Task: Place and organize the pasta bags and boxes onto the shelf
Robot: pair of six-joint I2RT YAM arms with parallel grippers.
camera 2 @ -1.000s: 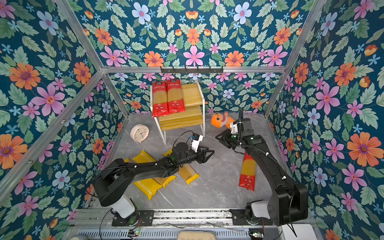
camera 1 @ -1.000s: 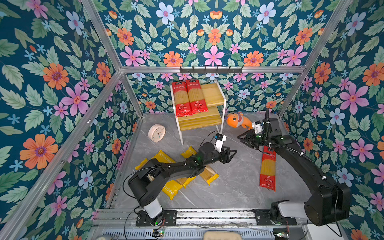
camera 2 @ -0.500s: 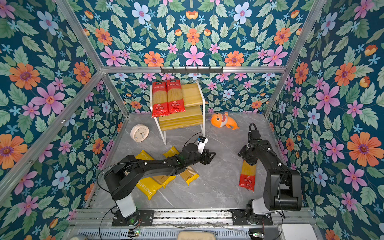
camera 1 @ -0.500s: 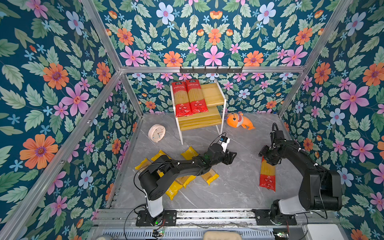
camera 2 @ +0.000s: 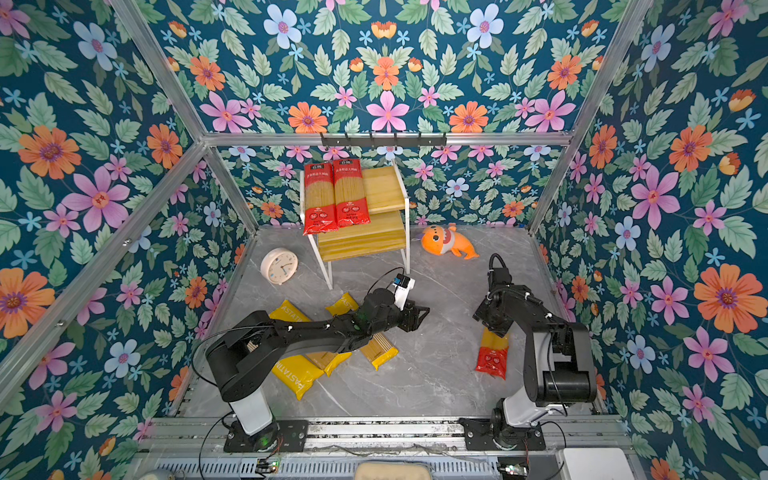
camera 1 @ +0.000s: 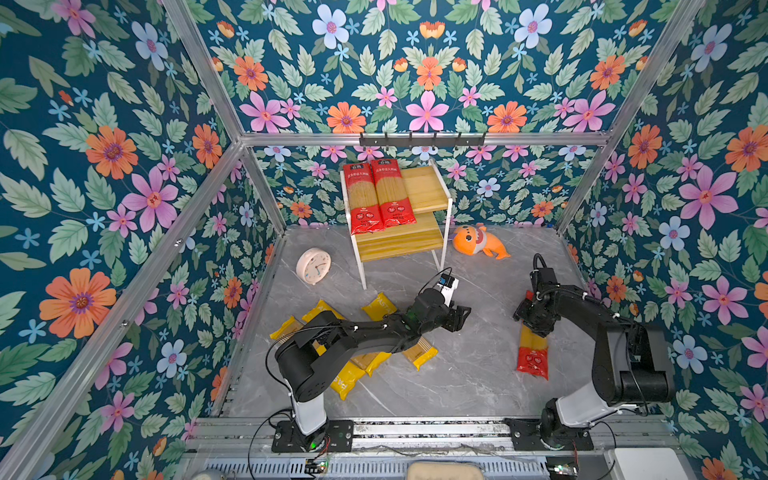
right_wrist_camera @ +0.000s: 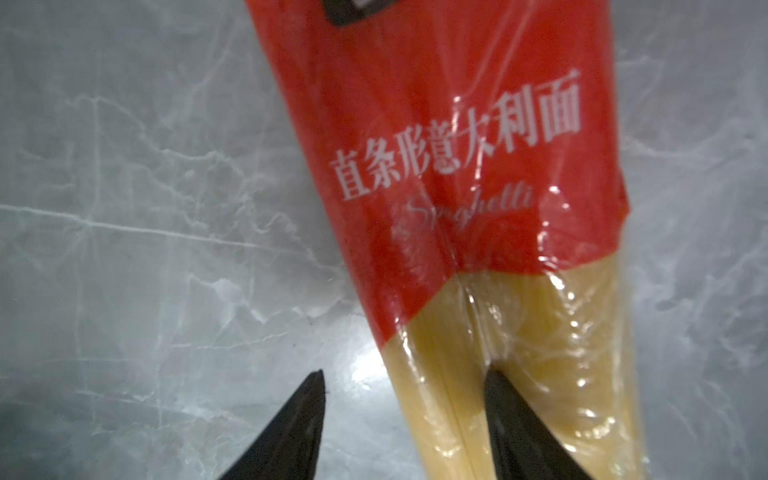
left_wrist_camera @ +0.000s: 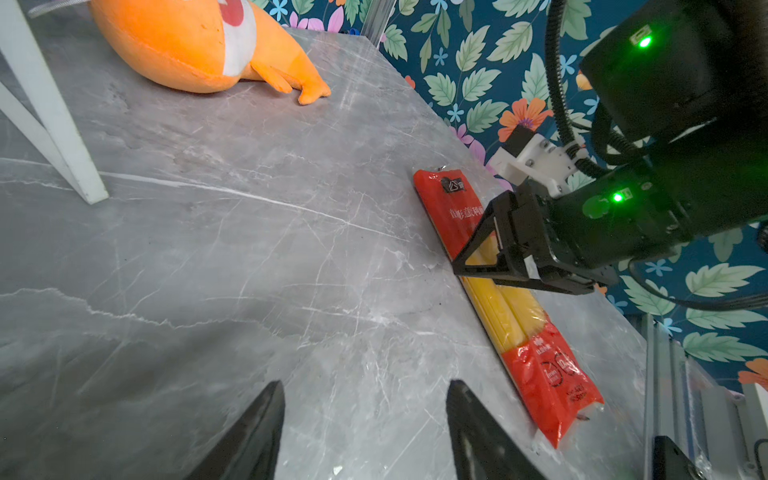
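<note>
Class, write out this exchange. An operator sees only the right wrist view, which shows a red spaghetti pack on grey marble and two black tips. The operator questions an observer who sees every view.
Operator: How much is put away so far?
Observer: On the top board of the shelf, two red packs lie side by side.
Operator: What is the other arm doing?
Observer: The left tool hovers open and empty over bare table, between the yellow packs and the red pack on the table.
</note>
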